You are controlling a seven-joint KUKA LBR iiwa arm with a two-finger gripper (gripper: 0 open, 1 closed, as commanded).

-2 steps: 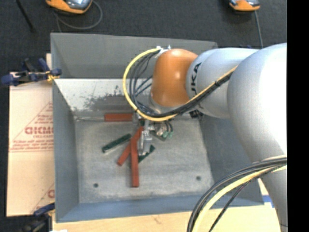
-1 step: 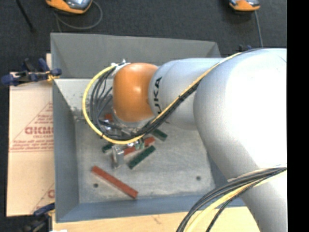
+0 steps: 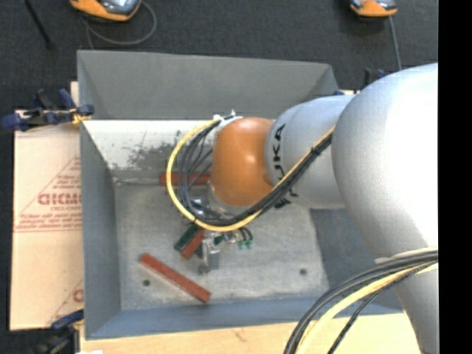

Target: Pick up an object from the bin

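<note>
gripper [image 3: 209, 251]: low at bin [image 3: 99, 220] centre — over green-and-red piece [image 3: 189, 242]; grip: cannot tell
nearby: long red-brown strip [image 3: 175, 277] — just beside

In the bin [image 3: 99, 220], the tool [image 3: 209, 255] stands over the middle of the floor. A small block [image 3: 189, 243] lies at its left, seemingly touching it. A long strip [image 3: 175, 277] lies slantwise before both, nearer the front wall. No piece lies just right of the tool.
</note>
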